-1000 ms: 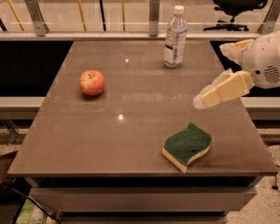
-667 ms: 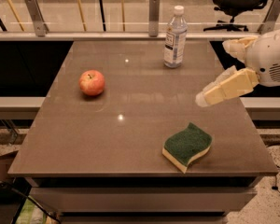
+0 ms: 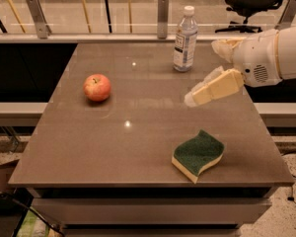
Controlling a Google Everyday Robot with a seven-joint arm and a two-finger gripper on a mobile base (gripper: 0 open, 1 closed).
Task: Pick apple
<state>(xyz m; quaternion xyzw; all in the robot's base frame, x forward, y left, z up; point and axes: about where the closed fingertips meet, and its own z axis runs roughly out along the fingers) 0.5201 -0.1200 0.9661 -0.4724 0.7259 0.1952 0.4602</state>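
Observation:
The apple [image 3: 97, 87] is small, round and red with yellowish patches and a short dark stem. It stands on the left part of the brown table [image 3: 138, 142]. My gripper [image 3: 197, 94] is cream-coloured and hangs over the right part of the table on the white arm [image 3: 266, 56]. It points left, towards the apple, and is well to the right of it. It holds nothing that I can see.
A clear water bottle [image 3: 185, 38] stands upright at the back of the table, just beyond the gripper. A green and yellow sponge [image 3: 198, 154] lies near the front right edge. A railing and an office chair [image 3: 251, 1] are behind the table.
The gripper has moved a little to the left, towards the apple. The apple, bottle and sponge have not moved.

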